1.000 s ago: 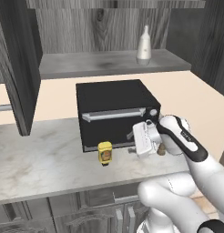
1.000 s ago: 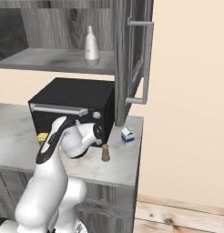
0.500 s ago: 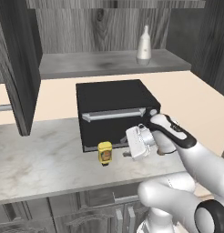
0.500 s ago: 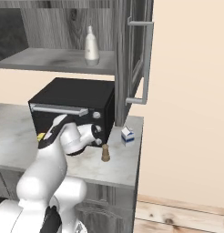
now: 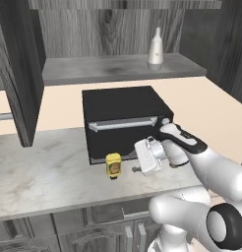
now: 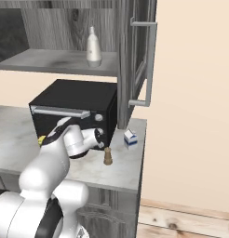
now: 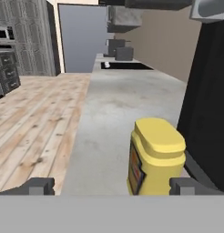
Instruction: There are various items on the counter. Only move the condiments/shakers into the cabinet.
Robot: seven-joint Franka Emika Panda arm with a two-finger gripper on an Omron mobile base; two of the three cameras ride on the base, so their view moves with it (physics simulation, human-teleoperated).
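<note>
Just ahead of the hand [image 5: 135, 170], on the counter [image 5: 39, 172], the yellow bottle [image 5: 113, 165] stands upright, its long axis vertical and its flat cap on top; in the hand view the yellow bottle [image 7: 155, 157] sits between the two spread fingertips [image 7: 40, 185], nearer the right one and apart from both, its label turned toward the left. The hand lies low and level over the counter, pointing sideways at the bottle, its fingers wide open and gripping nothing. Beside the hand, on its far side, stands the black oven [image 5: 124, 120], and the bottle is just in front of the oven's lower front edge. Behind the hand, past the arm, the brown shaker [image 6: 107, 155] stands upright on the counter, with the small box [image 6: 130, 138] farther back near the wall. Well above the hand, the white bottle [image 5: 155, 49] stands upright on the cabinet [image 5: 118, 69] shelf, neck up. Compared with a second ago, the hand has dropped lower and moved from the oven's right corner toward the yellow bottle, so the gap between them has shrunk; the yellow bottle, shaker, box and white bottle have all kept their places.
</note>
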